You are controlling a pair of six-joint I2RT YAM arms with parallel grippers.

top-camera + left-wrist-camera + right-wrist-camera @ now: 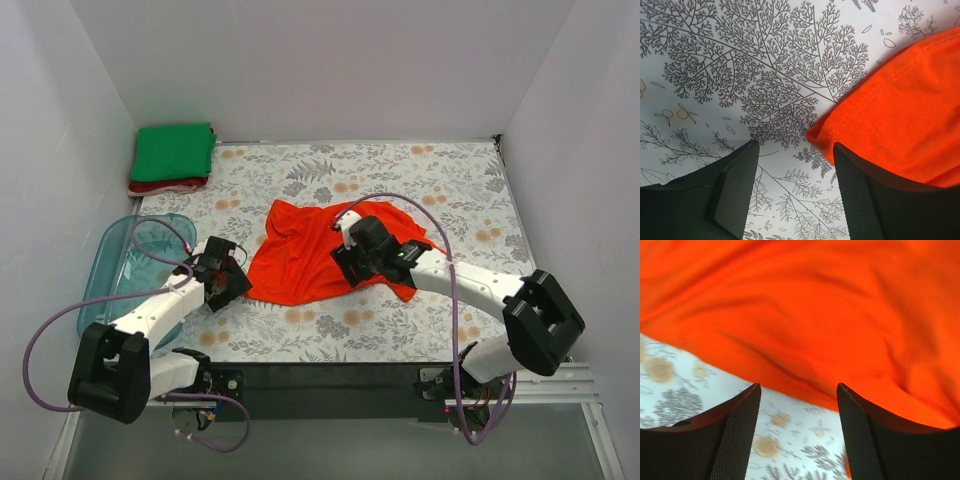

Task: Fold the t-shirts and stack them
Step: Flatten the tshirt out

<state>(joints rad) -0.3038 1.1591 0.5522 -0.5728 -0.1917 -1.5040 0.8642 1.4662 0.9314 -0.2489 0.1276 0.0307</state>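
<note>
Two shirts done, one to go, by your count here. Green shirt (173, 152) sits folded square in the far left corner of the table (420, 165), stacked on the dark red shirt (165, 186), of which only an edge shows underneath. Orange-red shirt (315, 255) lies mid-table, rumpled and unfolded, with creases all over it and one part trailing toward your right arm. Left gripper (238, 285) is low at the shirt's near left edge, with the jaws apart and nothing between them. In the left wrist view a hemmed corner of the cloth (900, 115) lies just beside one finger (860, 200), close but not pinched. Right gripper (345, 268) hovers over the shirt's near edge, likewise spread and empty. Its wrist view shows cloth (815, 315) filling the top and bare tabletop between the fingers (735, 435). Blue tub (110, 265) stands at the left, just behind your left arm, and I cannot tell whether anything is in it. My guess is that you are lining up a two-point grab on the near hem. What is left is to flatten the shirt, fold it square, and carry it to the corner stack on top of the green.
</note>
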